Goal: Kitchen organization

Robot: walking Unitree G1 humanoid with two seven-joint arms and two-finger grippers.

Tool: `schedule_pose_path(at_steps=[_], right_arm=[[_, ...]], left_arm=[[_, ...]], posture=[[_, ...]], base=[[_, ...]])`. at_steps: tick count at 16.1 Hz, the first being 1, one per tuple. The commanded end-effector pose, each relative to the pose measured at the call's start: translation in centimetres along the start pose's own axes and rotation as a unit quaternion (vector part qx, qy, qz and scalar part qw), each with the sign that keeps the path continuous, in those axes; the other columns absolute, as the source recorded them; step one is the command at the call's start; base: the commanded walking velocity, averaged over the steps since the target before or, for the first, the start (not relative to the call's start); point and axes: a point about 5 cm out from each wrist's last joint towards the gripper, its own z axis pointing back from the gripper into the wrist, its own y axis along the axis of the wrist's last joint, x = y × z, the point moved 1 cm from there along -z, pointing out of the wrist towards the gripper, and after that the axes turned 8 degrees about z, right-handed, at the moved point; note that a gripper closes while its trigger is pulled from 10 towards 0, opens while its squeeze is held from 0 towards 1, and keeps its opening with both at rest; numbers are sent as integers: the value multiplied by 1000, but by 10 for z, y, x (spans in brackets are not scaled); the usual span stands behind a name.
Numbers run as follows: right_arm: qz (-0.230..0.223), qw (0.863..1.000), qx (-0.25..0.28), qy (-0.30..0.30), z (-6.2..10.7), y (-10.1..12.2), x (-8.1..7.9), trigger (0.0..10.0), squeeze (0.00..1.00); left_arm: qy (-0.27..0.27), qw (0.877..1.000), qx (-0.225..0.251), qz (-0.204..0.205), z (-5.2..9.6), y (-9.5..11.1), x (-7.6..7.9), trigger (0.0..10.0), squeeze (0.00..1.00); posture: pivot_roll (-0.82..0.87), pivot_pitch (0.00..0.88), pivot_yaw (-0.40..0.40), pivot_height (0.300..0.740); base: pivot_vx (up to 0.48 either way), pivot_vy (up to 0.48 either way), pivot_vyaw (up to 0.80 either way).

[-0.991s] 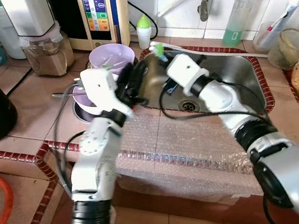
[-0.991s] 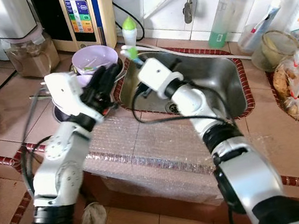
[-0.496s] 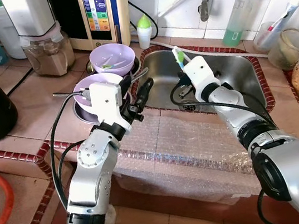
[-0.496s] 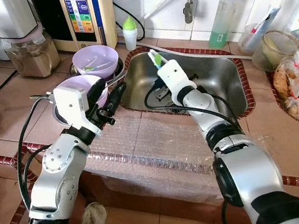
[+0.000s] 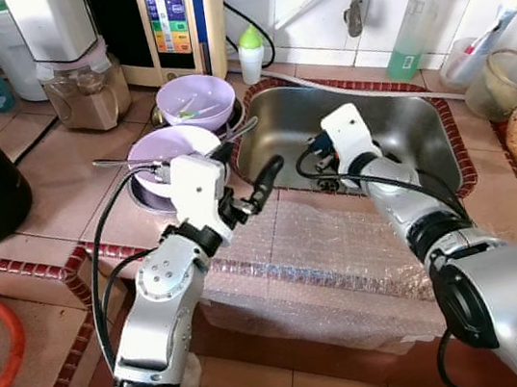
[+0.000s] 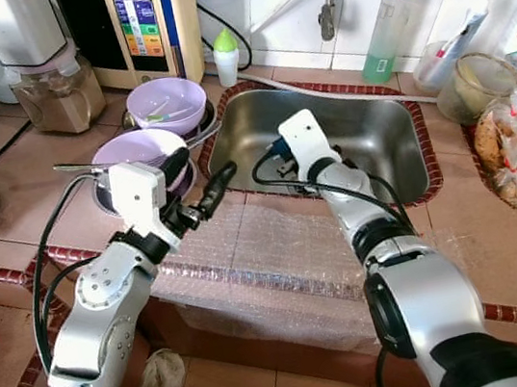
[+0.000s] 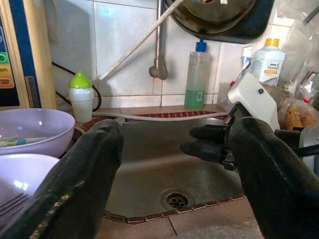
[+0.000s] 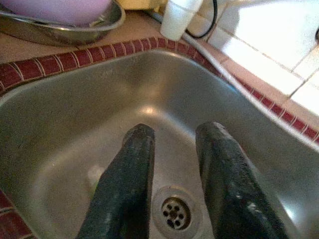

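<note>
The right gripper (image 8: 172,134), fingers slightly apart and empty, hangs in the sink (image 5: 404,128). The left gripper (image 7: 174,144) is spread wide beside two purple bowls (image 5: 169,148); the far one holds a utensil.

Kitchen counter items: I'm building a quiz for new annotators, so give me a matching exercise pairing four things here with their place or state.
Things:
1. right gripper
2. left gripper
3. purple bowls
4. green-liquid bottle

Places or states:
A. stands behind the sink, against the tiled wall
B. fingers down inside the sink, above the drain
C. on the counter left of the sink
D. open, over the sink's front-left edge

Pairs: 1-B, 2-D, 3-C, 4-A
</note>
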Motion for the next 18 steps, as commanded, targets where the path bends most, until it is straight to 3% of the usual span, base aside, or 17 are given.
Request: schedule_pose_path(at_steps=[1, 5, 10, 14, 16, 18], right_arm=[[-27, 999, -15, -13, 2, -7, 7, 10000, 1000], [-55, 998, 4, -25, 2, -1, 12, 10000, 1000], [-106, 987, 118, -33, 7, 20, 10, 10000, 1000], [-73, 979, 184, -40, 27, 22, 0, 10000, 1000], [-67, 979, 187, -48, 38, 14, -1, 10000, 1000], [-74, 980, 180, -49, 51, 4, -3, 10000, 1000]], left_arm=[[-16, 1000, 5, -17, -1, 4, 5, 10000, 1000], [-12, 1000, 5, -23, 0, 3, 5, 10000, 1000], [78, 994, 53, -55, 1, 19, -18, 10000, 1000], [154, 982, 89, -61, 3, 33, -41, 10000, 1000], [173, 979, 98, -54, 4, 36, -49, 10000, 1000], [234, 964, 117, -36, 6, 42, -66, 10000, 1000]], posture=[[65, 0, -40, 740], [66, 0, -42, 740], [56, 0, -40, 740], [33, 0, -30, 740], [22, 0, -27, 740], [17, 0, -25, 740]], base=[[0, 0, 0], [0, 0, 0], [0, 0, 0], [0, 0, 0], [0, 0, 0], [0, 0, 0]])
